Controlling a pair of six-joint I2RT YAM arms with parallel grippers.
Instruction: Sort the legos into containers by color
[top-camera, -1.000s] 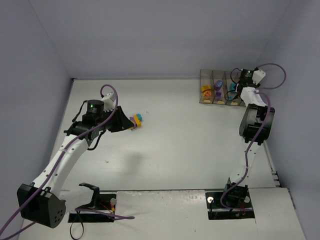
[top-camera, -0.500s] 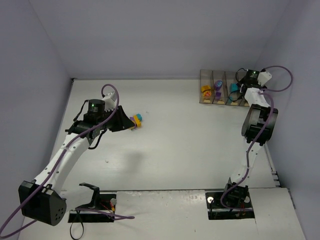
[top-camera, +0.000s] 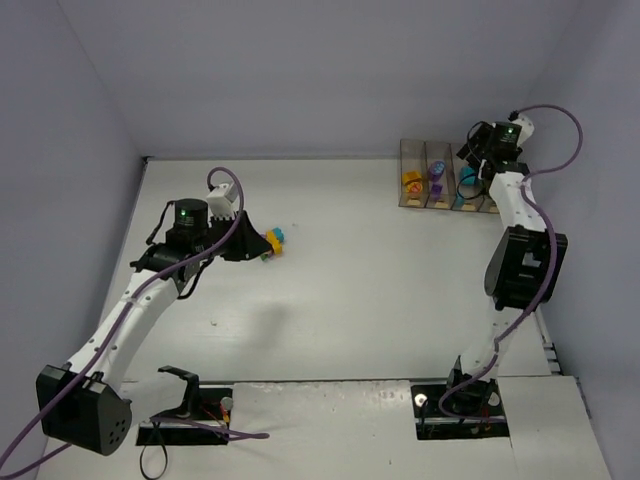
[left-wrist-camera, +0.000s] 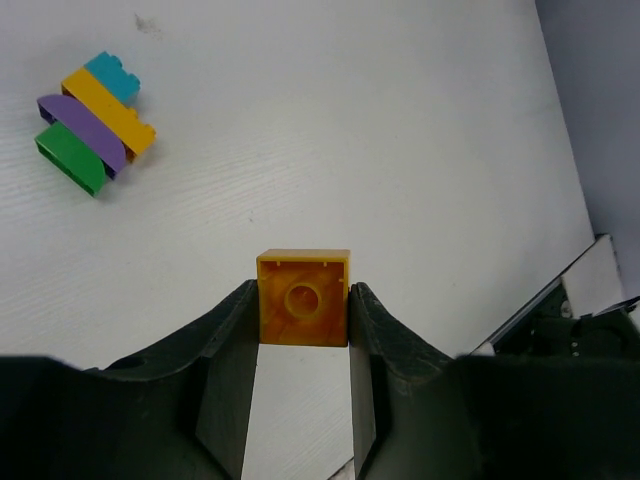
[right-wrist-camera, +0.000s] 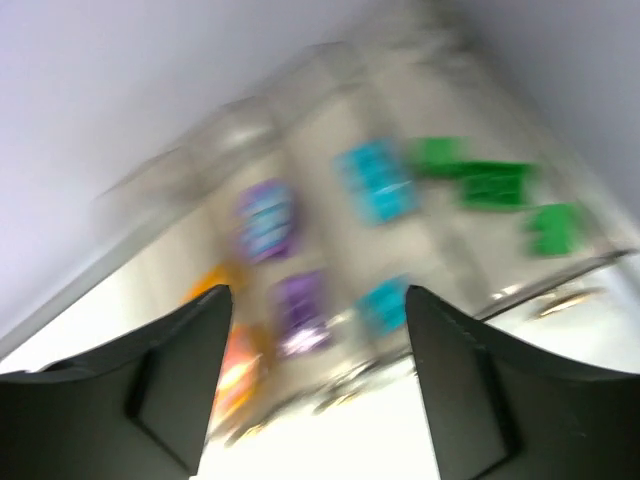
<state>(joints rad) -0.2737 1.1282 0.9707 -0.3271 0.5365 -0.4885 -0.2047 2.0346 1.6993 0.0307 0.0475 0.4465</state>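
Lettering, labels, brand marks, numerals, signs: none legible in any view. The right wrist view is too blurred to read anything.

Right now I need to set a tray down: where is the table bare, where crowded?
Bare: the table across its middle, between the brick stack near the left end effector and the containers. Crowded: the far right corner, where the right end effector hangs over the containers.
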